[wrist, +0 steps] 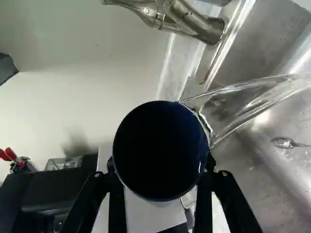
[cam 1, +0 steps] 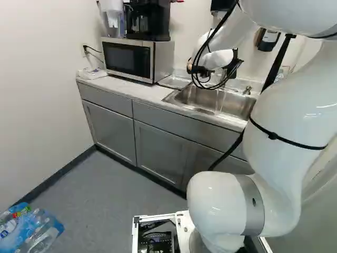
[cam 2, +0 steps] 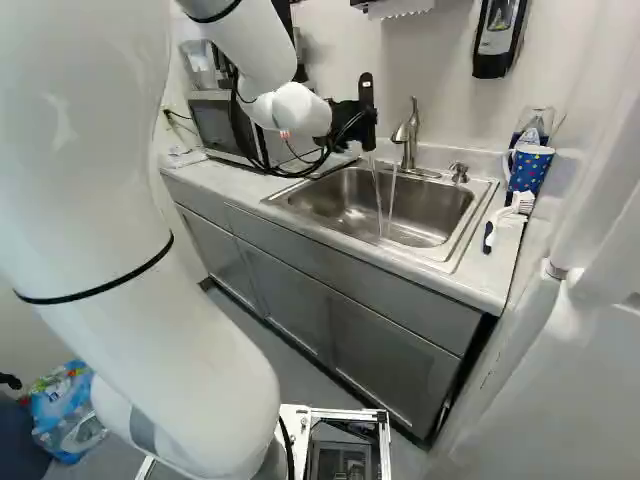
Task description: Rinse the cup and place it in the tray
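You have the jaws of the black two-finger gripper [cam 2: 356,116] above the stainless steel sink [cam 2: 474,222], near its back edge. The basin drops away below them, giving you room downward and to one side; on the other side is the white wall [wrist: 63,99]. Your tightest neighbour is the brushed-metal faucet [wrist: 192,22], which stands just beside the jaws in the right base view, with a gap between it and the cup in the wrist view. Farther out on the faucet's side of your jaws are a blue cup with coloured dots [cam 2: 530,169] and a white-bristled brush [cam 2: 523,203], both on the pale countertop [cam 2: 502,252]. On the opposite side, well apart, sits the silver-and-black microwave [cam 1: 126,58].

Your two fingers are clamped on the dark blue round cup [wrist: 160,150], one against each side, held apart by its full width. You have its round, dark end facing the wrist camera. Clear water [wrist: 243,104] runs beside the cup, touching its edge, and falls into the basin below your jaws.
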Tool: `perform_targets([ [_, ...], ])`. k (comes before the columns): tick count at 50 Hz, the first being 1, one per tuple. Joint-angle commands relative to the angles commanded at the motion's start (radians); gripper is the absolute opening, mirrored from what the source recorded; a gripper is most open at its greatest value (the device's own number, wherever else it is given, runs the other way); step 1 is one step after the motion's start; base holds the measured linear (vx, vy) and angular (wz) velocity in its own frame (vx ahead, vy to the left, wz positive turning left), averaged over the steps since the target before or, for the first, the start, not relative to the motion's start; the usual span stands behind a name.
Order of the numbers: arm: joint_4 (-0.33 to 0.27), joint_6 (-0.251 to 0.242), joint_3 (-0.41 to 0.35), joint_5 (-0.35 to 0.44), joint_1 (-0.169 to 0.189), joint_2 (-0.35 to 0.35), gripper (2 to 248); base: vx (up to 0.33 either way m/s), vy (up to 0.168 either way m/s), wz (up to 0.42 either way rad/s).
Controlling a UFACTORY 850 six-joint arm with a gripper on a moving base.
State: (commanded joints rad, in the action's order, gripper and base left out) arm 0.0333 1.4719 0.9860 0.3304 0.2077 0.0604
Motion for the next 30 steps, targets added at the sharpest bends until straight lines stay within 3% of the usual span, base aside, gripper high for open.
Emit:
perform_targets([
  [30, 0.000, 0.316, 0.000, 0.000, 0.000, 0.000, 125, 0.000, 0.000, 0.000],
])
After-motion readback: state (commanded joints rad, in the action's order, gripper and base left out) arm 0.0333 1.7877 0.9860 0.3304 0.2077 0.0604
